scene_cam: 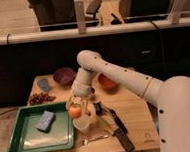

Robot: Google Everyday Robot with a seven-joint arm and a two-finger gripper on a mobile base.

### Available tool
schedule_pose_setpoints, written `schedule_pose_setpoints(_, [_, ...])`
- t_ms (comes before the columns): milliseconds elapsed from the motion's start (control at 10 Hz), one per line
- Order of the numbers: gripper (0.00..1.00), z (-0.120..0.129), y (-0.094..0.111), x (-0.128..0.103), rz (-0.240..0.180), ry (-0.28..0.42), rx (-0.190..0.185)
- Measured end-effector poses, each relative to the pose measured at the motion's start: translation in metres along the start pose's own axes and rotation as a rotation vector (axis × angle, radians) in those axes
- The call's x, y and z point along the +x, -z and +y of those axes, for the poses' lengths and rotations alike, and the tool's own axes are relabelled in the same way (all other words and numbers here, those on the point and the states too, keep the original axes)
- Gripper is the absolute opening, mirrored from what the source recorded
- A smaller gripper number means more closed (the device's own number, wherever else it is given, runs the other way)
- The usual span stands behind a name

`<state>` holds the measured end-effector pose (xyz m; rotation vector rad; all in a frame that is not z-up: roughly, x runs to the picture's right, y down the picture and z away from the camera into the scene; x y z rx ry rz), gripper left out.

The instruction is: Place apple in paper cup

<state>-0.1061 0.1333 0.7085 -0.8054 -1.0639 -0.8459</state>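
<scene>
The apple [75, 111] is a small orange-yellow fruit held in my gripper [76, 109], right above the rim of the white paper cup [82, 124]. The cup stands upright on the wooden table [137, 118] just right of the green tray, and the apple hides part of its rim. My arm comes down from the upper right to the gripper. The gripper's fingers are closed on the apple.
A green tray [31, 141] with a blue sponge [45, 121] sits at the front left. Grapes [39, 98], a dark purple bowl [64, 75] and an orange-red bowl [108, 82] lie behind. Dark utensils [118, 131] and a fork [96, 138] lie to the right of the cup.
</scene>
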Motion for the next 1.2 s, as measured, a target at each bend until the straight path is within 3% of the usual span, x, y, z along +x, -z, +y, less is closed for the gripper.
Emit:
schedule_pose_setpoints(600, [0.00, 0.018, -0.006, -0.007, -0.023, -0.015, -0.027])
schedule_pose_setpoints(700, [0.04, 0.020, -0.006, -0.006, -0.020, -0.025, -0.023])
schedule_pose_setpoints(800, [0.10, 0.021, -0.006, -0.006, -0.020, -0.029, -0.024])
schedule_pose_setpoints(1200, [0.49, 0.027, -0.006, -0.005, -0.021, -0.037, -0.024])
